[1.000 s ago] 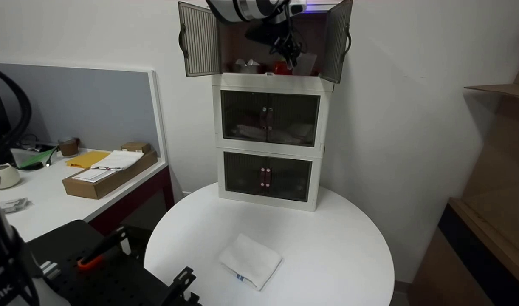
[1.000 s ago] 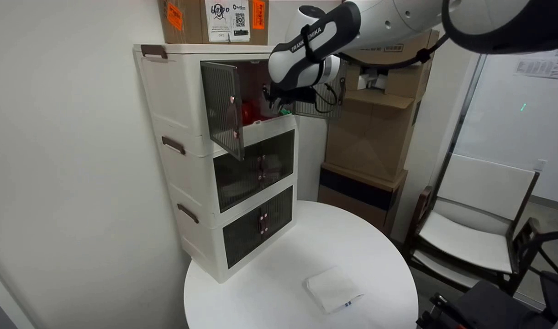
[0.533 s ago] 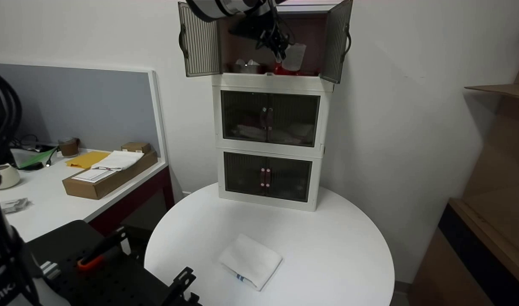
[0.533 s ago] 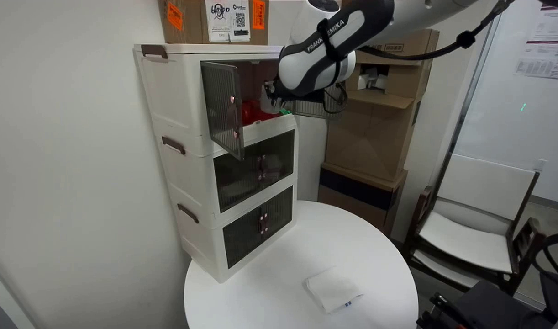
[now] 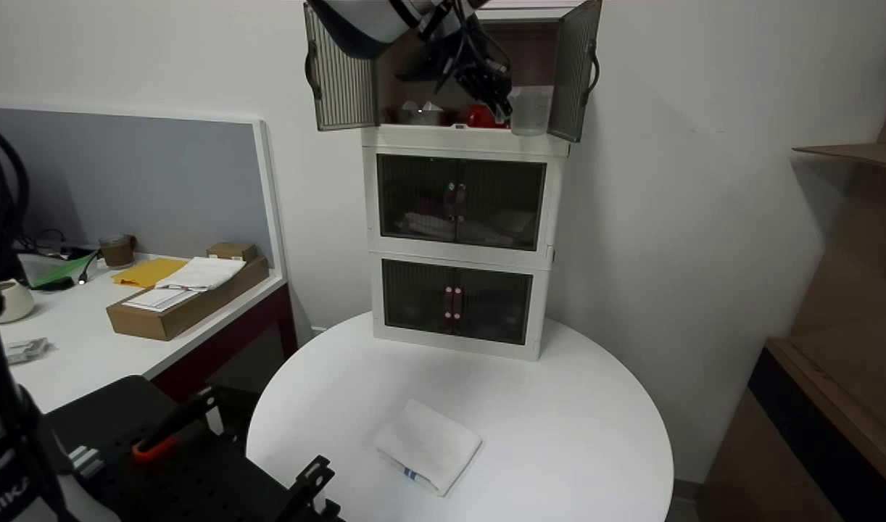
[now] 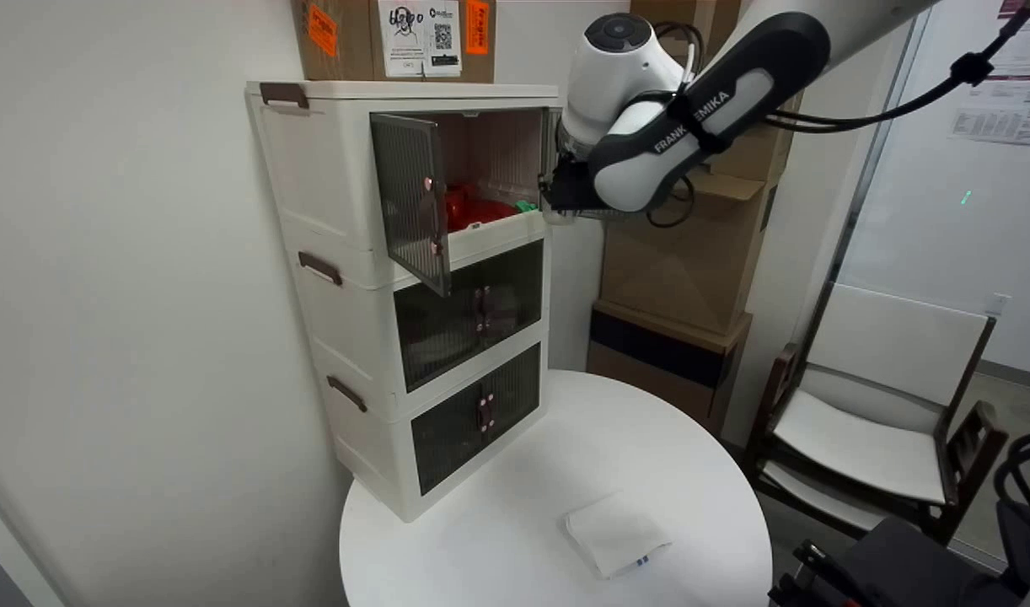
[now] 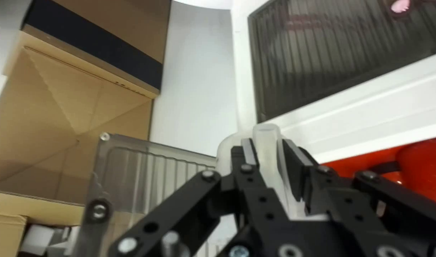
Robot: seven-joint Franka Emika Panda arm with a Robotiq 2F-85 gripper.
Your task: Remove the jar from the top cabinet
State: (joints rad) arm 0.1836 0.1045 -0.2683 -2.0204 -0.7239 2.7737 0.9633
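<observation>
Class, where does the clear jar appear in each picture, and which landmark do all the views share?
In an exterior view: the jar, upper middle, in front of the top cabinet.
In an exterior view: a sliver of the jar, upper middle, mostly hidden.
In the wrist view: the jar, right of centre, held in the gripper.
Shared landmark: the red item inside that cabinet.

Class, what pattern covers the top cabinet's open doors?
Vertically ribbed; the cabinet doors show it best in an exterior view.
</observation>
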